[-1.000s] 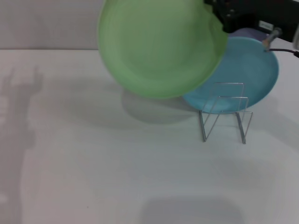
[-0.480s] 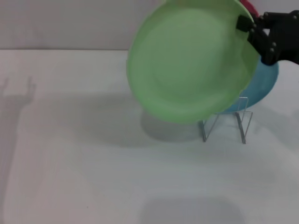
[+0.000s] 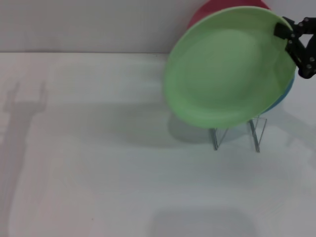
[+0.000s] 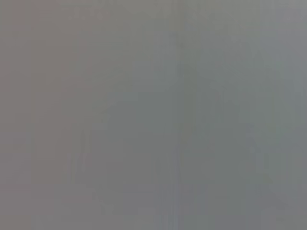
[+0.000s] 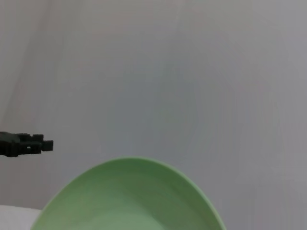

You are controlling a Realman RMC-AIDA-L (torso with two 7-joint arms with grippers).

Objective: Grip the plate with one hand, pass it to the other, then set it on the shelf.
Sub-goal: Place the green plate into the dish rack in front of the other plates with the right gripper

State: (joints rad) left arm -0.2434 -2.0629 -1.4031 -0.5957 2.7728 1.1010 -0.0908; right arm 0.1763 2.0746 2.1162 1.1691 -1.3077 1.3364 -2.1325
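Head view gives the widest account: the white table fills most of it, and above its far right part hangs the light green plate, tilted with its hollow face toward the camera and held clear of the table. Its lower edge sits in front of the top of the wire shelf, so the upper loops are hidden and only the legs show, standing on the table just below the plate. A red plate peeks out behind the green plate's upper left rim, and a sliver of sky-blue plate shows behind its lower right rim. The right gripper reaches in from the right edge and is clamped on the plate's upper right rim, its black fingers closed over the edge.

The right wrist view shows none of the shelf or the other plates. It shows only the plate's curved rim against a plain pale wall, plus a small black gripper tip well off to the plate's side; whether that tip's jaws are apart or together cannot be told.

The left wrist view is an even grey field with nothing distinguishable in it.
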